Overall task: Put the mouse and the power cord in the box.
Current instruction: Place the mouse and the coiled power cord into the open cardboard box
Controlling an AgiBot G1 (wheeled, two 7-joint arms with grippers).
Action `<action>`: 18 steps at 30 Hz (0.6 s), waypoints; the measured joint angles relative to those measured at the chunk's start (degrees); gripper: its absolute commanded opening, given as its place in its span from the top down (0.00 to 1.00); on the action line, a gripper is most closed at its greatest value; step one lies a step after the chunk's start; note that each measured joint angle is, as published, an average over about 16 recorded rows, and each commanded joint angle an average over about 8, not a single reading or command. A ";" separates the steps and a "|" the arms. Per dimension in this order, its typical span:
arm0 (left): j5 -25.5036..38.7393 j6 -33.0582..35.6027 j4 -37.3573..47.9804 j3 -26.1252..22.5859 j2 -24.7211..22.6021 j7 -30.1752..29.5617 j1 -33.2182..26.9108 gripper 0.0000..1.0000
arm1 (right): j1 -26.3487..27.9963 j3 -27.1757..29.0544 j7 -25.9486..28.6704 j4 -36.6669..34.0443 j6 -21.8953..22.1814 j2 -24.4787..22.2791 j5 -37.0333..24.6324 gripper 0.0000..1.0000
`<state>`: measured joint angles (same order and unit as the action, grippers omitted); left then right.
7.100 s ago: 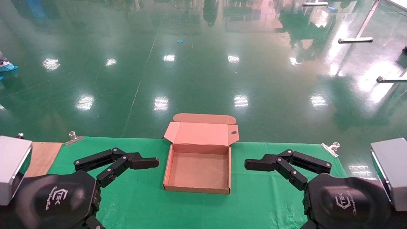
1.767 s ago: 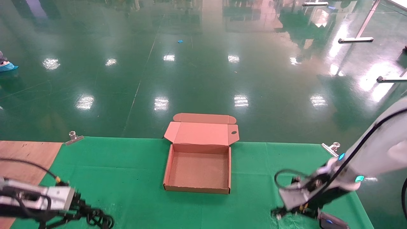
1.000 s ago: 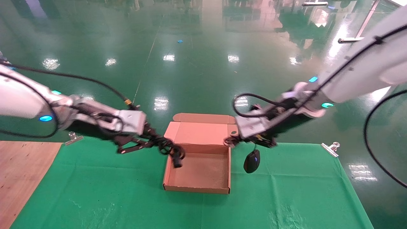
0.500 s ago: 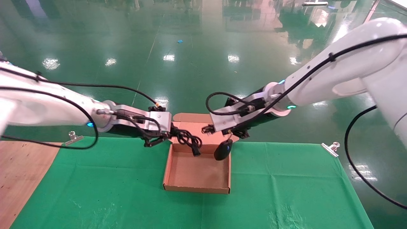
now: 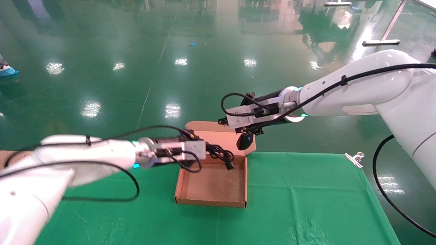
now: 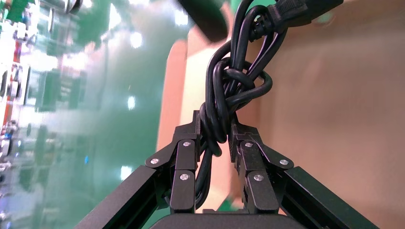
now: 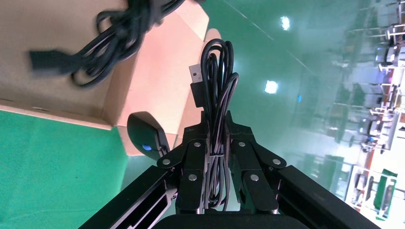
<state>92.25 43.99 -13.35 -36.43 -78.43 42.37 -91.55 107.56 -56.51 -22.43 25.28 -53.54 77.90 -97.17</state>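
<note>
The open tan-pink box point(image 5: 210, 202) lies on the green cloth, its lid point(image 5: 214, 136) standing up at the back. My left gripper point(image 5: 208, 150) hangs over the box's back left part, shut on the power cord point(image 5: 223, 156), whose plug dangles above the box floor. In the left wrist view that gripper point(image 6: 216, 129) pinches the knotted power cord point(image 6: 229, 90). My right gripper point(image 5: 250, 131) is above the box's back right corner, shut on the mouse's coiled wire point(image 7: 217, 81). The mouse point(image 5: 244, 140) hangs below it in front of the lid, seen as a black mouse point(image 7: 145, 136) in the right wrist view.
The green cloth point(image 5: 306, 204) covers the table, held by a metal clip point(image 5: 354, 158) at its far right edge. The table ends just behind the box, with glossy green floor beyond. The two arms reach in from either side of the box.
The left gripper has carried the power cord rightward, farther over the box. The right gripper has carried the mouse over to the box's lid.
</note>
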 measured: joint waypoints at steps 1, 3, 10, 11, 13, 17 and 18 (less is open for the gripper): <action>-0.43 -0.98 -0.74 -0.42 -0.06 -0.07 0.96 1.00 | 0.13 -0.26 -0.14 -0.25 -0.20 -0.05 0.37 1.00; -1.17 -3.13 -2.21 -1.58 -0.17 -0.61 2.74 1.00 | 0.43 -0.73 -0.50 -0.78 -0.86 -0.16 1.11 1.00; -2.26 -10.79 -6.93 -8.42 -0.42 -5.77 7.09 1.00 | 1.62 -1.76 -2.41 -3.01 -4.88 -0.48 3.63 1.00; -2.29 -11.86 -7.50 -9.65 -0.43 -6.84 7.52 1.00 | 1.78 -1.85 -2.75 -3.38 -5.55 -0.51 3.97 1.00; -2.29 -13.69 -8.51 -12.15 -0.44 -9.08 8.23 1.00 | 2.08 -2.00 -3.46 -4.12 -6.88 -0.56 4.64 1.00; -2.31 -16.05 -10.06 -17.15 -0.39 -13.83 8.99 0.72 | 2.57 -2.22 -4.99 -5.64 -9.62 -0.59 5.95 1.00; -2.30 -16.41 -10.34 -18.34 -0.38 -14.96 9.06 0.59 | 2.68 -2.26 -5.37 -6.01 -10.27 -0.58 6.26 1.00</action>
<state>89.94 27.58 -23.69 -54.77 -78.81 27.41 -82.49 110.24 -58.77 -27.80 19.28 -63.82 77.32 -90.90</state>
